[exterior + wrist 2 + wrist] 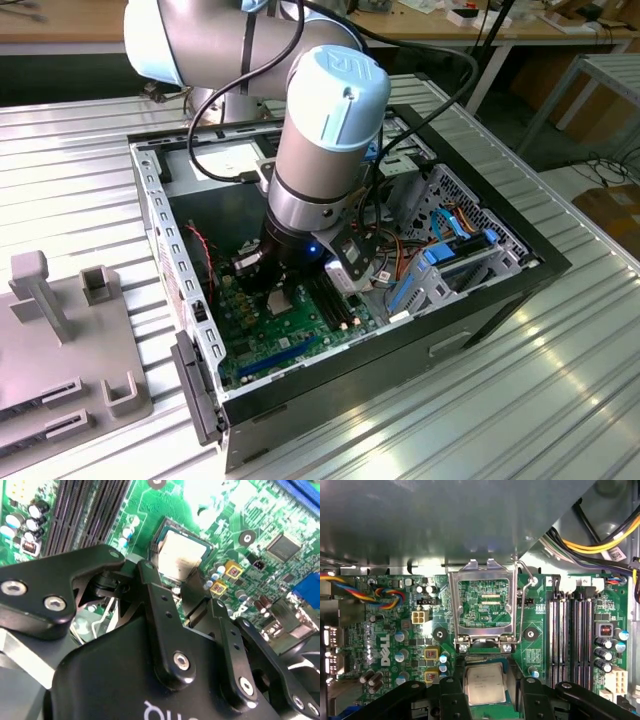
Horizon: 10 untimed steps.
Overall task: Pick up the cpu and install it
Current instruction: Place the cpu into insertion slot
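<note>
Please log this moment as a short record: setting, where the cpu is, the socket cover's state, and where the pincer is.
setting: open black computer case on a ribbed metal table
board: green motherboard inside the case
cpu: small, flat, silvery-tan square plate, lying within the black square socket frame
cover: hinged metal socket cover raised, open
pincer: black pincer low over the cpu; contact cannot be told
arm: silver arm reaching down into the case

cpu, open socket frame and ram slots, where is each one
cpu [485, 682], first wrist view, middle of its silvery top
open socket frame [453, 605], first wrist view, on one side bar
ram slots [577, 630], first wrist view, mid-length of one dark slot
</note>
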Each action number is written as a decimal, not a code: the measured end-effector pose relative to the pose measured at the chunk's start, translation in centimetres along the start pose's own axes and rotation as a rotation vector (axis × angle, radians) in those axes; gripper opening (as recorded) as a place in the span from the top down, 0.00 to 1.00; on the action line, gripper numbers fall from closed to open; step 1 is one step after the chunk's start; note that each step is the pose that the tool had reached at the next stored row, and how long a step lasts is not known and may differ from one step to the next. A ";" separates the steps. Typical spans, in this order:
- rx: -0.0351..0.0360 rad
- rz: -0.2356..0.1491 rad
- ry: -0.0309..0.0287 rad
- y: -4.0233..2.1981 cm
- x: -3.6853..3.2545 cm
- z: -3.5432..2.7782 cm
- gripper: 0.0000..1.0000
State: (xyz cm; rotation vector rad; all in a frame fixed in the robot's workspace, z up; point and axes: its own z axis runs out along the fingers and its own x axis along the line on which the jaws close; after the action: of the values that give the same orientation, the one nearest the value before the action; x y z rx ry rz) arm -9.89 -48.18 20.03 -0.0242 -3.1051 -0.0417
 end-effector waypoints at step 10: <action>-0.0005 0.021 0.0014 0.14 0.02 -0.12 0.56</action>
State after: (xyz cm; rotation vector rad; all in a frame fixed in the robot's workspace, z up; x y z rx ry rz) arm -9.91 -48.04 20.15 -0.0565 -3.1030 -0.0418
